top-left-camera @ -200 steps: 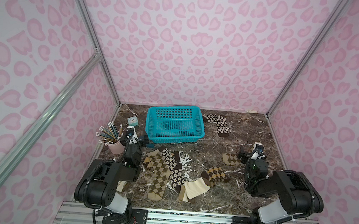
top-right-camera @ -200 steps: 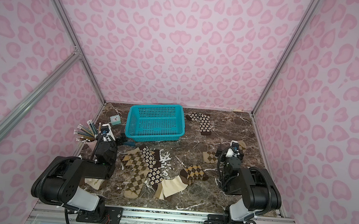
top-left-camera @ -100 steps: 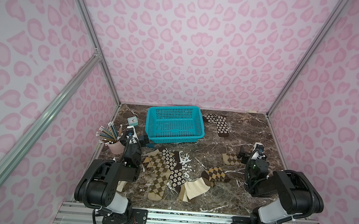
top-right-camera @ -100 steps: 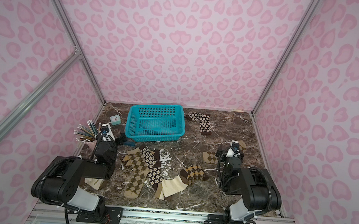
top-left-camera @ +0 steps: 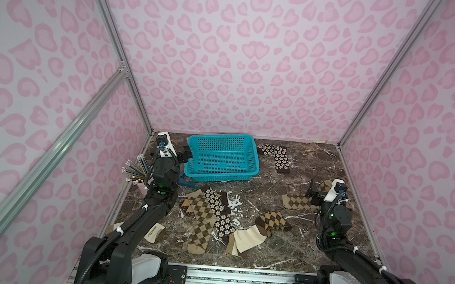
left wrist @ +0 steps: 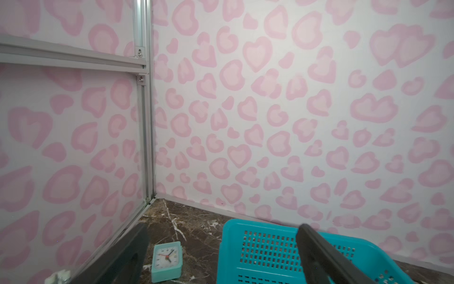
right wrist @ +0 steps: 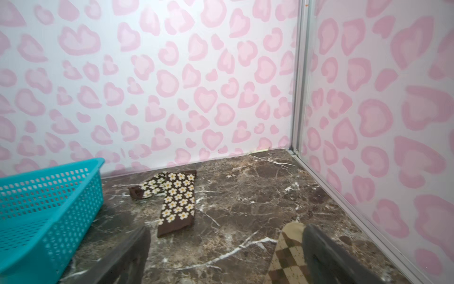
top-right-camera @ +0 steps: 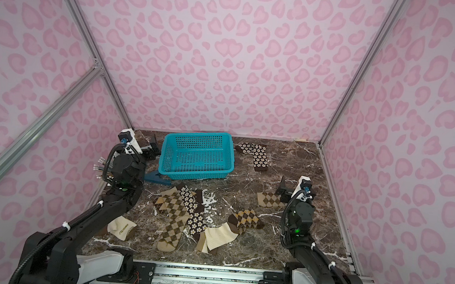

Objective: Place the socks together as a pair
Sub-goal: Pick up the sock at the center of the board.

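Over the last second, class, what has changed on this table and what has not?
The left pincer rose and swung toward the far left corner beside the basket. The right pincer lifted only slightly. Both stayed open and empty. The socks and basket lie as before.

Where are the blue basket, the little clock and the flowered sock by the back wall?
basket (top-left-camera: 220, 159), in a top view, its mesh floor.
clock (left wrist: 167, 257), left wrist view, its dial.
flowered sock (right wrist: 178, 199), right wrist view, middle of its leg.
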Robot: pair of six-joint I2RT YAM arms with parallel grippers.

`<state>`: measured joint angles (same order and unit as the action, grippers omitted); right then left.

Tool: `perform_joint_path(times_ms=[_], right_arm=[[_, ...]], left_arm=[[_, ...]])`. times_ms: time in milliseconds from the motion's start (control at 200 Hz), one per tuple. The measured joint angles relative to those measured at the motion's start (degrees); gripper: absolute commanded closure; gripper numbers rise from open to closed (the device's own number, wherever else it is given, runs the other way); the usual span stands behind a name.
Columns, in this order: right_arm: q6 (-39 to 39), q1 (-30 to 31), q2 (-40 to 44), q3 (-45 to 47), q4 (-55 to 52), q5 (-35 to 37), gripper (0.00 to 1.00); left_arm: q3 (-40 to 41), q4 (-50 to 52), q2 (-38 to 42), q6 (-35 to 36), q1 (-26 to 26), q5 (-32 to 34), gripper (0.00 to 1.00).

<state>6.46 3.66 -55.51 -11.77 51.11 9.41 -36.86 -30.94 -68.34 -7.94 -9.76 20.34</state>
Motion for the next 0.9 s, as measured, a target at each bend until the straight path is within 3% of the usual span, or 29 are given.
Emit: perform_joint_path(times_ms=[85, 180, 300, 480, 660, 785, 900], right_arm=[[2.4, 0.7, 5.8, -5.5, -13.0, -0.6, 0.00], [5.7, 1.0, 6.7, -14.4, -28.9, -1.5, 0.02], [9.8, 1.0, 1.0, -25.7, -47.9, -5.2, 0.05], [14.3, 2.8, -9.7, -32.7, -70.4, -15.0, 0.11], [16.9, 12.0, -17.5, -34.9, -81.3, -23.1, 0.14], [20.0, 13.2, -21.4, -32.6, -84.3, -23.9, 0.23], [21.6, 15.4, -23.6, -32.7, -85.1, -24.4, 0.24]], left_arm=[[-3.9, 7.2, 3.2, -2.5, -2.4, 0.4, 0.03], [-10.2, 17.2, 5.0, -5.9, -6.5, 1.2, 0.03], [-19.0, 32.4, 5.5, -11.5, -12.6, 0.6, 0.03], [-25.1, 52.3, 5.5, -21.2, -20.7, -0.6, 0.03], [-25.7, 64.6, 3.9, -28.3, -29.9, -1.8, 0.03], [-24.1, 67.6, 1.0, -30.6, -34.2, -4.2, 0.02], [-23.6, 67.5, -2.1, -31.0, -36.2, -6.9, 0.01]])
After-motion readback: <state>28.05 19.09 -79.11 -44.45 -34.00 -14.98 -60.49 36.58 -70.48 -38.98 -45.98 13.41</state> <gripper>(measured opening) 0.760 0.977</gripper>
